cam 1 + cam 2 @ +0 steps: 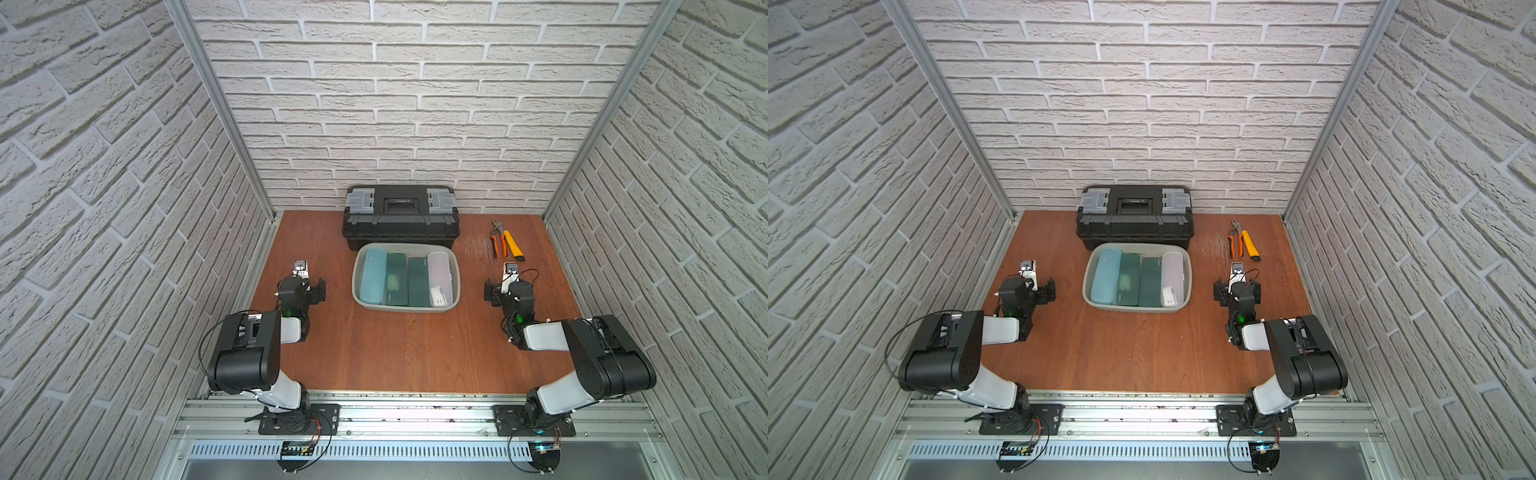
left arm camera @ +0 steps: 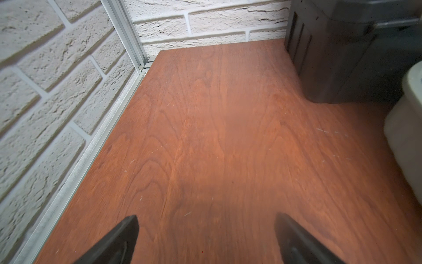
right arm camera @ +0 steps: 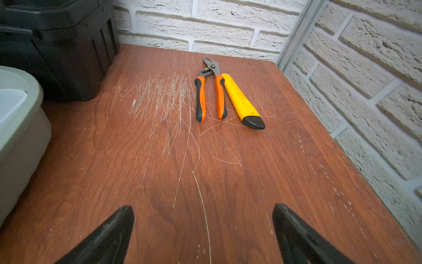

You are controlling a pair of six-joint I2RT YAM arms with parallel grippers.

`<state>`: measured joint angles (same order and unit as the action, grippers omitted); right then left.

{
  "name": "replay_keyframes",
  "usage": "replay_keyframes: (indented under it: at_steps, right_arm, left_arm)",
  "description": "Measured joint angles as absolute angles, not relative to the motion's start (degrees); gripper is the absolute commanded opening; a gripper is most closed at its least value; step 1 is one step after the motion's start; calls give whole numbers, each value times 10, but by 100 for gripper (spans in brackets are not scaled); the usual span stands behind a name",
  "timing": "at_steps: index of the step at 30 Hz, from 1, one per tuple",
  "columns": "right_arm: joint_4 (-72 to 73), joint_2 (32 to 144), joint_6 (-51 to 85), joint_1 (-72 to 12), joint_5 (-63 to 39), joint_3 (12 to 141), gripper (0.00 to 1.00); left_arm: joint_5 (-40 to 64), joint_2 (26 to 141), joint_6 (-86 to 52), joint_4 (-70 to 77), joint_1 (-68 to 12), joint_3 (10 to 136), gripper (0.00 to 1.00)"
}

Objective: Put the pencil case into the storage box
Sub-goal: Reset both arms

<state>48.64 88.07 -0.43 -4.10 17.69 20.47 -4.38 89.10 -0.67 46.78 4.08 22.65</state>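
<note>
Both top views show the storage box (image 1: 405, 308) (image 1: 1136, 310) standing mid-desk (image 1: 407, 357), just in front of the black toolbox (image 1: 401, 222). Inside it you find four pencil cases (image 1: 395, 279) lying flat, side by side: a light-blue case (image 1: 373, 276), two dark-green ones, and a pale case (image 1: 439, 276). Your left pincer (image 2: 206, 217) hangs over bare desk left of the box, its jaws spread wide and holding nothing. Your right pincer (image 3: 203, 206) hangs right of the box, likewise spread and holding nothing. Beyond it, near the far right corner, lie orange-handled pliers (image 3: 211, 91) and, touching them, a yellow utility knife (image 3: 242, 102).
</note>
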Motion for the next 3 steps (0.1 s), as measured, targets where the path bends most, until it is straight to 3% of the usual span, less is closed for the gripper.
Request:
replay_keyframes:
  at_steps: [3]
  right_arm:
    - [486, 881, -4, -41, 177, 205, 99]
  left_arm:
    - [-44, 891, -7, 468, 41, 227, 99]
